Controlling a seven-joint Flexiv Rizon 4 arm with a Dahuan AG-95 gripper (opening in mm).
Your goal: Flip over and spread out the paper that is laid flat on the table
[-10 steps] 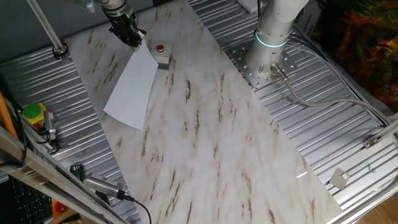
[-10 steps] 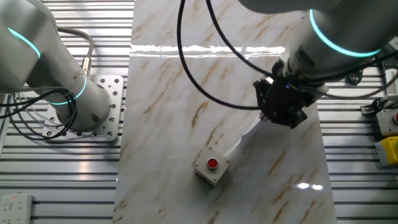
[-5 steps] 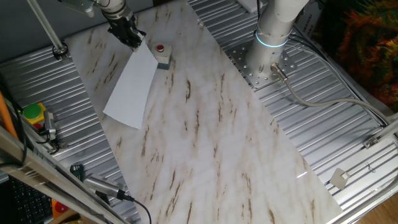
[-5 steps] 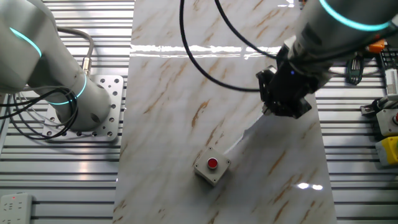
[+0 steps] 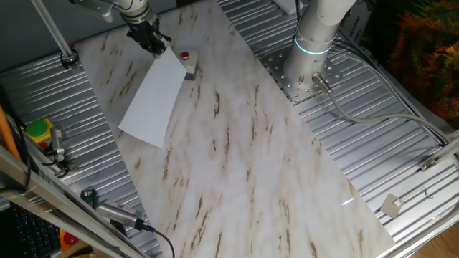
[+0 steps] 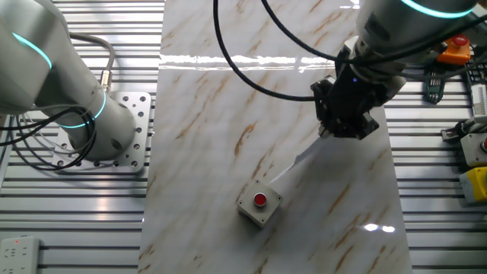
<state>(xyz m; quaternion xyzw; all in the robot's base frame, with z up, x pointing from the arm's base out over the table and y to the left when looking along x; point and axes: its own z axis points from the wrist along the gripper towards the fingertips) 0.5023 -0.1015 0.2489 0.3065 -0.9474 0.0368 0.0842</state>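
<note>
The white paper (image 5: 152, 100) hangs from my gripper above the marble table (image 5: 244, 158) at its far left end. My gripper (image 5: 152, 44) is shut on the sheet's far edge and holds that edge raised. The sheet's near end hangs free above the table. The raised corner overlaps a grey box with a red button (image 5: 188, 63). In the other fixed view my gripper (image 6: 342, 131) hangs over the table (image 6: 213, 99). The lifted paper edge (image 6: 316, 158) runs from the gripper down toward the button box (image 6: 259, 204).
The arm's base (image 5: 310, 64) stands on ribbed metal panels right of the table. A yellow and green tool (image 5: 37, 132) lies on the left panels. Cables and a probe (image 5: 115, 213) lie at the front left. A small white block (image 5: 391, 206) lies at the lower right.
My gripper has shifted slightly up and away with the paper's edge. The sheet's raised corner now covers more of the button box.
</note>
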